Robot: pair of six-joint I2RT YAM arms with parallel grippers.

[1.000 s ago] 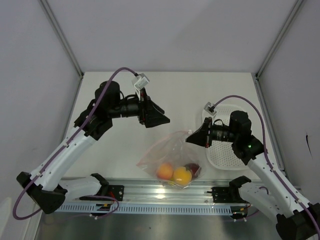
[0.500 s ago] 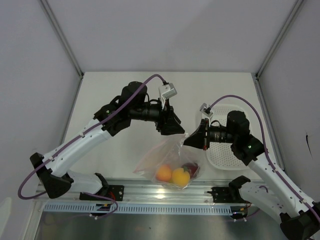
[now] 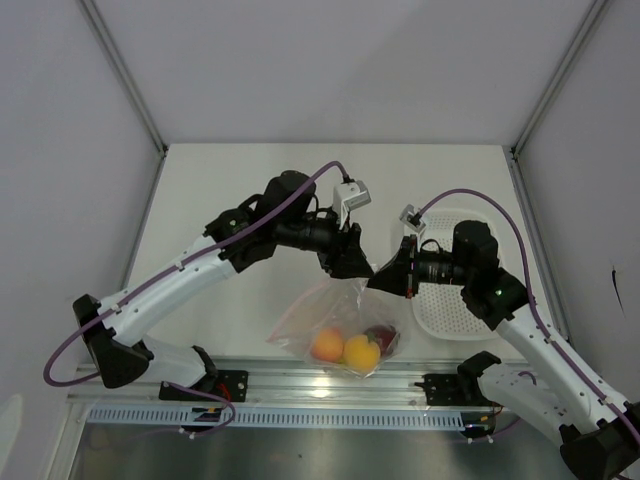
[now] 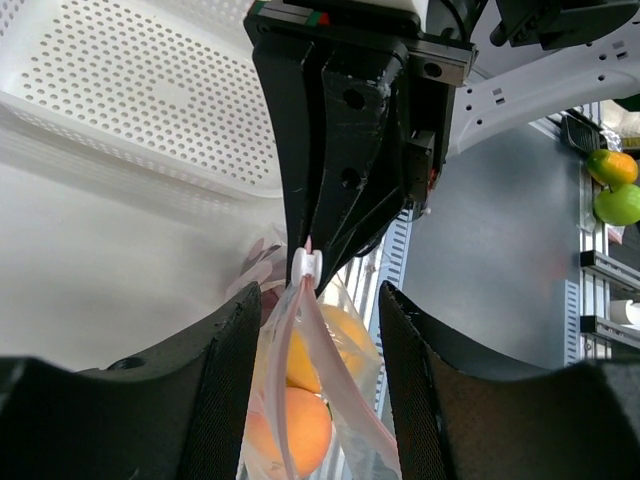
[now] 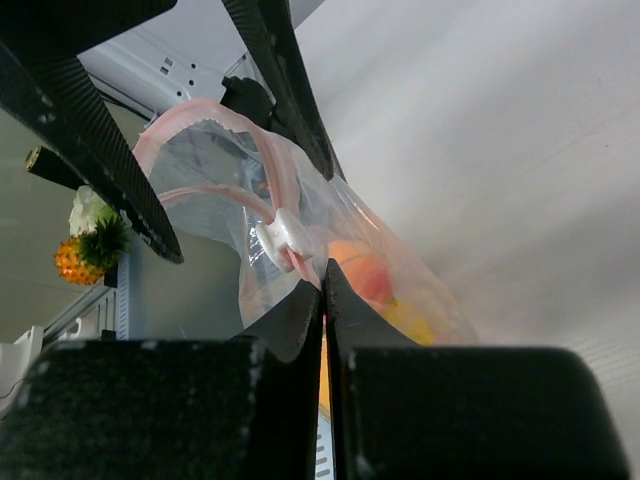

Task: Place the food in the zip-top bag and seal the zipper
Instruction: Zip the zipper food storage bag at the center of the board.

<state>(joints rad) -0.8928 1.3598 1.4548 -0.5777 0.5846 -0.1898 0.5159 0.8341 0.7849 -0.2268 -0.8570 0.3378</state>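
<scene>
The clear zip-top bag (image 3: 330, 312) hangs at the table's front middle. It holds the food: an orange-red piece (image 3: 328, 345), a yellow piece (image 3: 363, 352) and a dark red piece (image 3: 384, 337). My right gripper (image 3: 374, 281) is shut on the bag's top corner just beside the white slider (image 5: 284, 238). My left gripper (image 3: 357, 268) is open, right next to it. In the left wrist view, the left gripper (image 4: 320, 300) straddles the two pink zipper strips (image 4: 322, 340), which spread apart below the slider (image 4: 308, 266). In the right wrist view, the right gripper (image 5: 324, 288) pinches the bag film.
A white perforated basket (image 3: 452, 310) lies at the right, under my right arm; it also shows in the left wrist view (image 4: 140, 90). A metal rail (image 3: 300, 385) runs along the near edge just below the bag.
My left arm has swung right and down to the bag's top and now straddles the zipper beside my right gripper. The right gripper has held the bag almost still.
</scene>
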